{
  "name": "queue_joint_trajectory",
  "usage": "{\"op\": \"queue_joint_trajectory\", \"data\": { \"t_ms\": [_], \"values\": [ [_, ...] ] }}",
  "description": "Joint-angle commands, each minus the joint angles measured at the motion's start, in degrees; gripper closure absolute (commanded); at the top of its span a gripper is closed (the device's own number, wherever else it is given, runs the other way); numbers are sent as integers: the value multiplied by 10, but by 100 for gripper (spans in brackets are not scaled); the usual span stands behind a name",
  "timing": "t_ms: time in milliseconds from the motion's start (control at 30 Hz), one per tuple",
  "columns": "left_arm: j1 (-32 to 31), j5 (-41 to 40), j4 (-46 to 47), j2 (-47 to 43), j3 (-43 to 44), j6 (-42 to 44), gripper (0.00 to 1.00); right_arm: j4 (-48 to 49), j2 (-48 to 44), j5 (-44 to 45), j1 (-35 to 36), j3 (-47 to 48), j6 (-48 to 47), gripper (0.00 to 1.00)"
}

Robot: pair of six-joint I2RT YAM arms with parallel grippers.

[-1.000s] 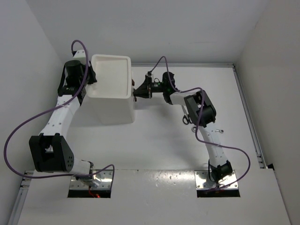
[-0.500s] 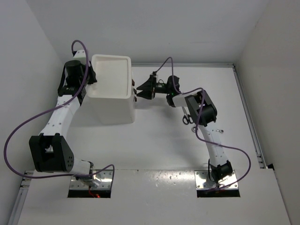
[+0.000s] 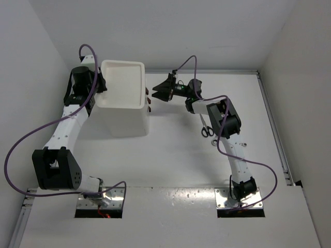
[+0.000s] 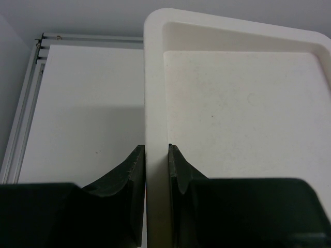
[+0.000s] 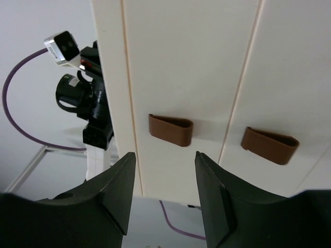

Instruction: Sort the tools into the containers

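Note:
The tall white box (image 3: 126, 116) stands at the far left, its shallow top tray (image 3: 122, 82) bare. My left gripper (image 3: 102, 89) is shut on the tray's left rim (image 4: 154, 77), one finger on each side. My right gripper (image 3: 154, 94) is open and empty, just off the box's drawer front. In the right wrist view the gripper (image 5: 165, 160) faces two white drawers with dark red handles (image 5: 170, 129), not touching them. Black-handled scissors (image 3: 206, 128) lie on the table beside the right arm. Pliers are out of view; a wrench lies partly in view under the right arm.
The left arm's wrist and camera (image 5: 83, 98) show past the box's far edge. A metal rail (image 3: 271, 124) runs along the table's right side. White walls close in the left, back and right. A purple cable (image 3: 181, 64) loops above the right wrist.
My right gripper has pulled slightly back from the drawer front and moved toward the back wall. The scissors show more fully. The left gripper has stayed on the rim.

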Motion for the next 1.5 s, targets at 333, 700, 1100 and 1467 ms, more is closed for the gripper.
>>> {"op": "queue_joint_trajectory", "data": {
  "t_ms": [333, 700, 1100, 1467],
  "values": [
    [-30, 74, -103, 62, -55, -27, 100, 0, -8, 27, 13, 54, 7, 50],
    [-30, 74, -103, 68, -55, -27, 100, -24, 8, 27, 29, 84, -4, 46],
    [-30, 68, -103, 57, -60, -27, 100, -30, 3, 19, 28, 37, -18, 45],
    [-30, 68, -103, 52, -66, -21, 100, -24, 8, 19, 28, 37, -18, 45]
  ]
}}
